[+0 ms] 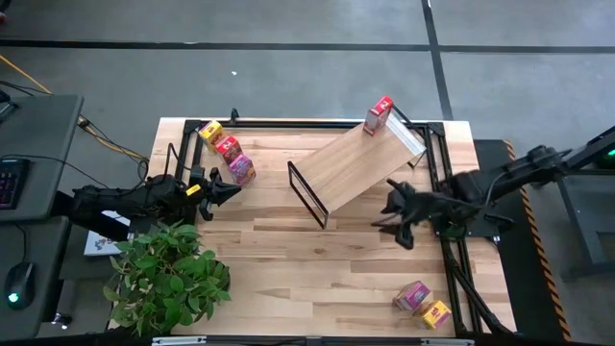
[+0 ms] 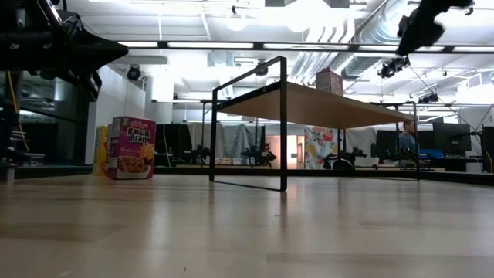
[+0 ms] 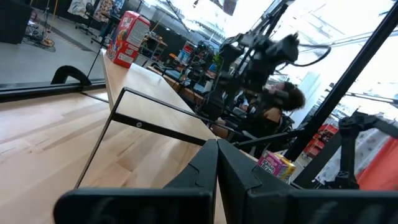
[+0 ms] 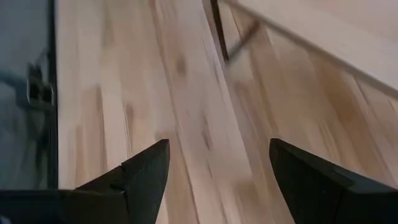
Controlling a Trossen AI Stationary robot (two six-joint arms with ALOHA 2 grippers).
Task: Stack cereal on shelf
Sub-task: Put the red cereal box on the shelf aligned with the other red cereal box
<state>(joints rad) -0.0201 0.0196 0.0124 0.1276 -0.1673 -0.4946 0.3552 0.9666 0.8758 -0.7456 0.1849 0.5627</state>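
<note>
The shelf [image 1: 356, 165] stands slantwise mid-table on its black wire ends; one red cereal box [image 1: 379, 115] stands on its far end [image 2: 329, 80]. By the far-left edge, a yellow box [image 1: 210, 131], a red box [image 1: 227, 146] and a pink box [image 1: 241, 168] stand on the table. A pink box [image 1: 411, 296] and a yellow box [image 1: 435, 313] sit at the near right. My left gripper [image 1: 233, 189] is shut, empty, just near of the pink box, pointing at the shelf [image 3: 155, 87]. My right gripper [image 4: 217, 168] is open, empty, right of the shelf's near end [image 1: 382, 207].
A potted plant [image 1: 168, 274] fills the table's near-left corner beside my left arm. Black rails [image 1: 437, 154] run along the table's far and right edges. Bare planks lie between the shelf and the near edge. A person [image 2: 407, 136] sits far off in the room.
</note>
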